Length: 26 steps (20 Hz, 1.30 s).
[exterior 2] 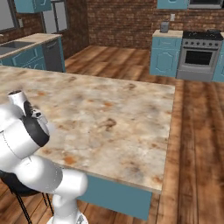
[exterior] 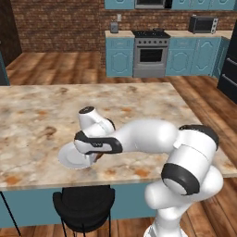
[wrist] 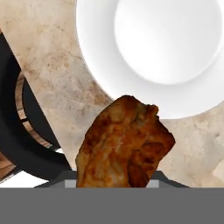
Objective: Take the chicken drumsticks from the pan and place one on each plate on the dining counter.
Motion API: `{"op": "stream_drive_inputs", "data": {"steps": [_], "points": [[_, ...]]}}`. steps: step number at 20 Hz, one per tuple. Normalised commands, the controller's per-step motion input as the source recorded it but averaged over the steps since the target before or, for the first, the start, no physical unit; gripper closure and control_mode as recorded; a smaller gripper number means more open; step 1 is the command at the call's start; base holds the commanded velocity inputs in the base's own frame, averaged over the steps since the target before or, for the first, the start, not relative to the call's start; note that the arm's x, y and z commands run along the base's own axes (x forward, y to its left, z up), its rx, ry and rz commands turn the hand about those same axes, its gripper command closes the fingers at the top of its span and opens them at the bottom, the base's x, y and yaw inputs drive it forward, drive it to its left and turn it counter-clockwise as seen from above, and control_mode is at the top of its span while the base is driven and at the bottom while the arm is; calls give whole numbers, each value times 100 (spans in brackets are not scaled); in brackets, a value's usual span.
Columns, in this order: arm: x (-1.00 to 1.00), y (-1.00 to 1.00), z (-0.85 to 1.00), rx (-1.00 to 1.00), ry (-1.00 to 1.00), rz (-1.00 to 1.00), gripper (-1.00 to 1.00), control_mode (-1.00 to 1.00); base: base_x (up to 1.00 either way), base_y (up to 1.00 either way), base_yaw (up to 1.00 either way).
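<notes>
The marbled dining surface (exterior: 139,99) spreads wide under the white arm (exterior: 152,139), which bends low over the near edge of that surface, above a black stool (exterior: 83,203) tucked beneath it. A white plate (wrist: 166,52) lies flat on the surface close to that near edge, bare of food, partly hidden by the wrist in the left base view. The tool (wrist: 118,181) is closed on a glossy orange-brown chicken drumstick (wrist: 124,144), held above the surface just beside the plate's rim, overlapping it slightly in the hand view.
</notes>
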Motion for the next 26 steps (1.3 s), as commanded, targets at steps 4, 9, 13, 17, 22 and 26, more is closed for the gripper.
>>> {"op": "stream_drive_inputs", "data": {"steps": [4,9,13,17,22,26], "points": [[44,21,-18,0,0,1,100,-100,0,0,0],[66,51,-12,0,0,0,100,-100,0,0,0],[75,56,-32,0,0,0,100,-100,0,0,0],[75,38,-52,0,0,0,100,-100,0,0,0],[62,25,-52,0,0,0,100,-100,0,0,0],[6,25,-11,0,-2,0,-100,-100,0,0,0]]}}
